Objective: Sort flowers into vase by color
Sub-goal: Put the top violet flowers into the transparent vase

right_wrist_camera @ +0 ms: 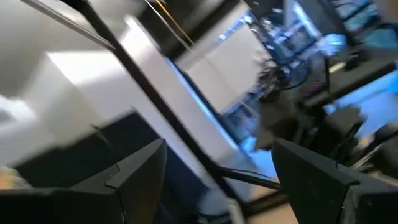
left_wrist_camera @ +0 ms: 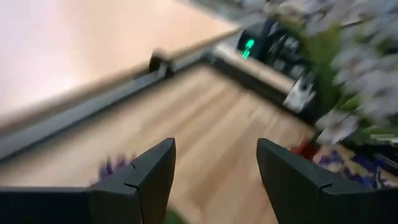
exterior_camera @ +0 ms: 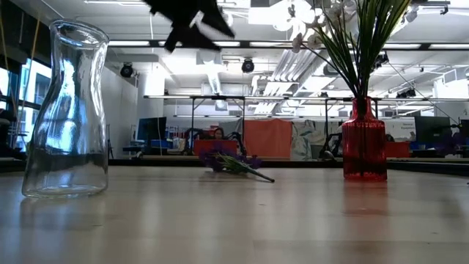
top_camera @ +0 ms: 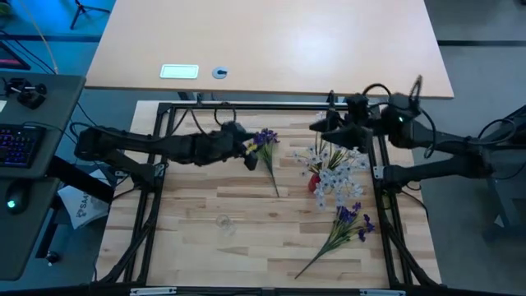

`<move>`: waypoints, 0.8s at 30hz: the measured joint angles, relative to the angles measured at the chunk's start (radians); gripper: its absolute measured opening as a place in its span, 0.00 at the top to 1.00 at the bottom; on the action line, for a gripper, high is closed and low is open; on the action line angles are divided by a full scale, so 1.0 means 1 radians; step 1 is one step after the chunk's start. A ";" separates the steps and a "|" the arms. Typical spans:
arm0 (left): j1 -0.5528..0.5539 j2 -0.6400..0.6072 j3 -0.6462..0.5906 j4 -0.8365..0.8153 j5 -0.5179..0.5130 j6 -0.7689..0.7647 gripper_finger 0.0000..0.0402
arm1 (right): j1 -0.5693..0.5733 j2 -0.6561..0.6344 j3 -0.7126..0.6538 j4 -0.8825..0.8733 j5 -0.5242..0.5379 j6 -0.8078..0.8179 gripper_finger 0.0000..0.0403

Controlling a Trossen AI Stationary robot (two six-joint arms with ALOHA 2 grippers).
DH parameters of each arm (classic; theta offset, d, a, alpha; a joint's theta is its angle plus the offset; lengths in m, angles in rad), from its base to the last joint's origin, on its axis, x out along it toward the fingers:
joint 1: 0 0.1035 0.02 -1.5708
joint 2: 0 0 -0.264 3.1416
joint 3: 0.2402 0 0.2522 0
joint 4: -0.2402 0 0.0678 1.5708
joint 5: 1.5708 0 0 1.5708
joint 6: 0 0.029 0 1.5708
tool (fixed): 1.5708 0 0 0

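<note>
So, about halfway: white flowers (top_camera: pixel 333 173) sit in the red vase (exterior_camera: pixel 364 147); clear vase (exterior_camera: pixel 64 110) empty. Two purple sprigs (top_camera: pixel 349 222) lie on the desk (top_camera: pixel 246 238), my left jaws (left_wrist_camera: pixel 214 180) wide over one (top_camera: pixel 265 141).

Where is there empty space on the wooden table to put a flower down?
The widest bare wood lies along the table's left side, around the clear glass vase. It is crowded on the right, around the red vase of white flowers and the loose purple sprig. Another purple sprig lies by the open left gripper.
</note>
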State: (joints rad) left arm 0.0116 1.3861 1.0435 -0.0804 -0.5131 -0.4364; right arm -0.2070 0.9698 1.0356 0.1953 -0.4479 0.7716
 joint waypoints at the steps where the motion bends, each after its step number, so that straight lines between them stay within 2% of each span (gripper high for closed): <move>1: 0.003 0.000 -0.010 -0.033 0.001 -0.061 0.47 | -0.010 0.021 0.046 -0.054 0.000 -0.039 0.29; 4: 0.023 0.027 -0.015 -0.128 0.031 -0.224 0.47 | -0.032 0.091 0.183 -0.232 0.017 -0.160 0.29; 6: 0.040 0.058 -0.018 -0.183 0.063 -0.282 0.47 | -0.043 0.141 0.275 -0.356 0.077 -0.219 0.29; 12: 0.087 0.186 -0.011 -0.191 0.246 -0.417 0.51 | -0.055 0.286 0.496 -0.712 0.422 -0.276 0.29; 15: 0.100 0.266 -0.013 -0.175 0.297 -0.473 0.53 | -0.058 0.354 0.589 -0.835 0.535 -0.277 0.29; 18: 0.115 0.341 -0.013 -0.135 0.389 -0.515 0.55 | -0.057 0.413 0.668 -0.908 0.604 -0.261 0.29; 24: 0.120 0.446 -0.012 -0.084 0.515 -0.537 0.56 | -0.057 0.492 0.785 -1.008 0.638 -0.254 0.29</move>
State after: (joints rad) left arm 0.1317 1.8317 1.0313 -0.1640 0.0021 -0.9739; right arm -0.2642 1.4620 1.8209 -0.8122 0.1901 0.5175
